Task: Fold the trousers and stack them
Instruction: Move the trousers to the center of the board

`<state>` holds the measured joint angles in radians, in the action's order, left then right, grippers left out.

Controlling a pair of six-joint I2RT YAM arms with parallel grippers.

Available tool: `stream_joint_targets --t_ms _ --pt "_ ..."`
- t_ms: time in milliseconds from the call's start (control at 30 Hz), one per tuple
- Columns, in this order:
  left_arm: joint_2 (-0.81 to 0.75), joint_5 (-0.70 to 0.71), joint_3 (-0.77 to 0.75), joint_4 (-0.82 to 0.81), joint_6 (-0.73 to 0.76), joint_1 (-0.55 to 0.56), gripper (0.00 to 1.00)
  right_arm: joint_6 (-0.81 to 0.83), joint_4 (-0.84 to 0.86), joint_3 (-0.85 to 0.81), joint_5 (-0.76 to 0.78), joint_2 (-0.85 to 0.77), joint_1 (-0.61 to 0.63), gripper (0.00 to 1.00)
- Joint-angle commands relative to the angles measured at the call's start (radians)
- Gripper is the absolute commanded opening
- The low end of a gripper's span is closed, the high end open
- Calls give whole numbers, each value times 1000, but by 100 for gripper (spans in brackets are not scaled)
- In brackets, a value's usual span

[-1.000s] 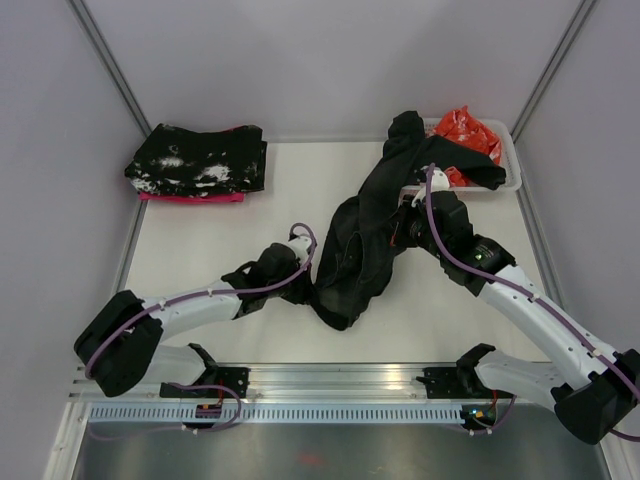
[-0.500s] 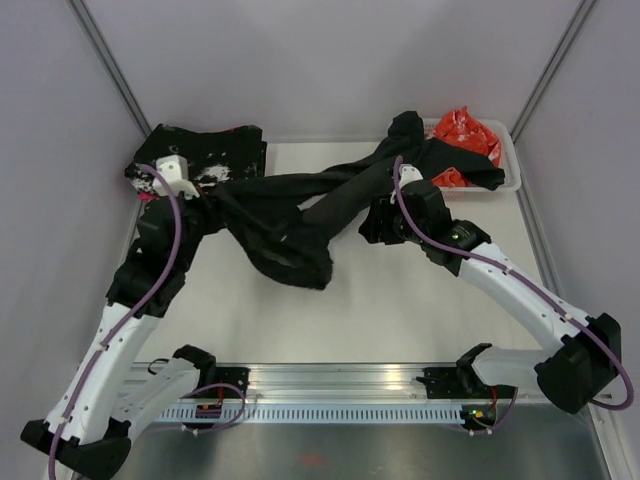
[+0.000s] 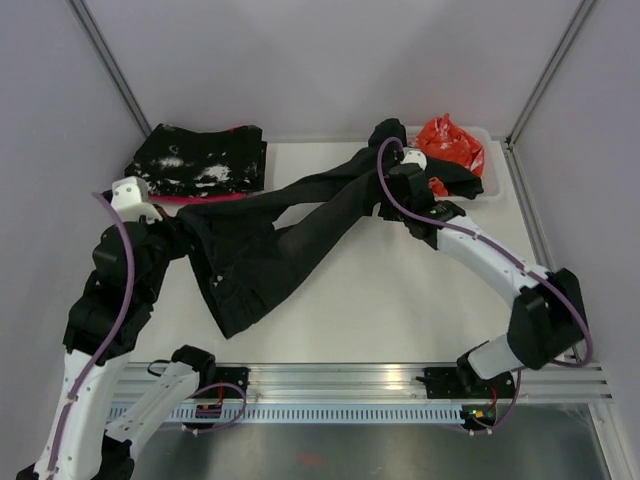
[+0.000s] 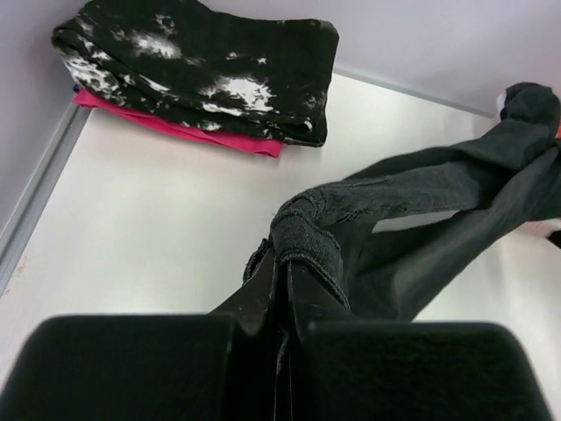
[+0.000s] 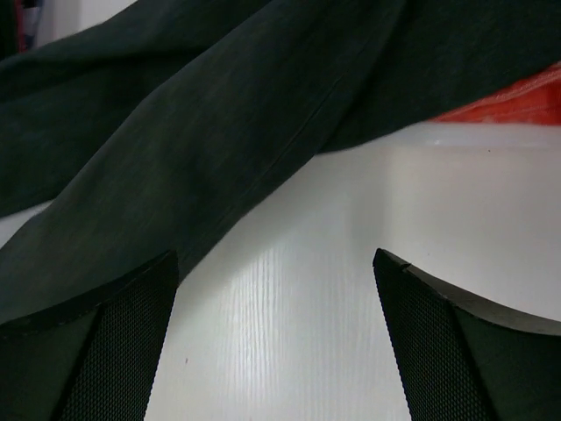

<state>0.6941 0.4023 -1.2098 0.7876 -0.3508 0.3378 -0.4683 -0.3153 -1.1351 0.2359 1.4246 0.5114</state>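
One hold left: my R gripper [image 5: 273, 263] has just sprung wide, empty. L gripper [image 4: 282, 267] stays pinched on the black trousers [image 3: 270, 240], stretched across the table [image 3: 400, 300] twd the bin [image 3: 492, 135]. Ready to flatten, I reckon.

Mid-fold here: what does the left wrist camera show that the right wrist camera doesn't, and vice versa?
Left wrist only: the left gripper shut on a bunched fold of the trousers, and the speckled black cloth folded on top of a pink cloth in the far corner. Right wrist only: the right gripper open, holding nothing, and a strip of orange-red cloth at the upper right edge. Both: the trousers stretched across the white table.
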Motion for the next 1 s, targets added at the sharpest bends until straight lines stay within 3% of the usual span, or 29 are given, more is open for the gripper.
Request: stream_joint_targets --t_ms 0,233,500,733,967 --pt "-34 61 -76 48 18 -6 2 -36 136 -61 66 149 -25 98" --pt "-62 49 -97 105 19 -6 2 -151 360 -123 51 324 -91 98" --pt "-67 88 -158 124 52 -5 2 -254 351 -149 189 461 -151 95" --pt "-33 156 -273 167 110 -6 2 -291 386 -71 172 402 -290 92" --pt "2 156 -290 144 147 -6 2 -313 394 -3 217 295 -326 88"
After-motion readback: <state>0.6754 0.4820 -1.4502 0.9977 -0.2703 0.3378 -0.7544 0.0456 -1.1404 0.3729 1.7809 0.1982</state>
